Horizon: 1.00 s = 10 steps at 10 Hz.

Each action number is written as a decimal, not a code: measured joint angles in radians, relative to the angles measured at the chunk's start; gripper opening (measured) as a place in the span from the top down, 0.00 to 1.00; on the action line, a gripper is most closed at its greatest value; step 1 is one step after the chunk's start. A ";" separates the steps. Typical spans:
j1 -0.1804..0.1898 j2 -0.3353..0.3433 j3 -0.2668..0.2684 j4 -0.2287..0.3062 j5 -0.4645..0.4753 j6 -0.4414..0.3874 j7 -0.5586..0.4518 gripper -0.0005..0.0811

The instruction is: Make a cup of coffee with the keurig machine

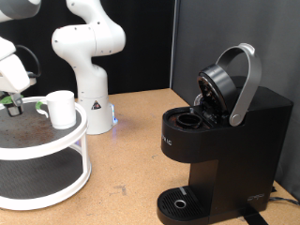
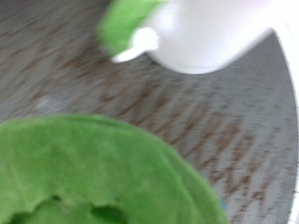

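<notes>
The cup (image 1: 61, 109), white, stands on the top tier of a white two-tier round rack (image 1: 82, 131) at the exterior view's left. In the wrist view the cup (image 2: 220, 33) shows its pale green handle (image 2: 126, 23). My gripper (image 1: 13, 105) is low over the rack's top tier, to the left of the cup and apart from it. A blurred green shape (image 2: 103, 173), probably the pod's top, fills the lower left of the wrist view close to the camera. My fingers do not show there. The keurig machine (image 1: 225, 141) stands at the right with its lid (image 1: 246, 80) raised and its pod chamber (image 1: 190, 119) open.
The arm's white base (image 1: 89, 56) stands behind the rack. The machine's round drip tray (image 1: 178, 202) holds nothing. The rack's dark speckled top surface (image 2: 206, 131) lies under the gripper. A dark partition stands behind the machine.
</notes>
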 joint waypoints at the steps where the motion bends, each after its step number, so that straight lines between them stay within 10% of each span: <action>1: 0.006 0.001 0.009 -0.003 0.078 -0.001 0.087 0.41; 10: 0.140 0.011 0.065 0.025 0.711 0.076 0.521 0.41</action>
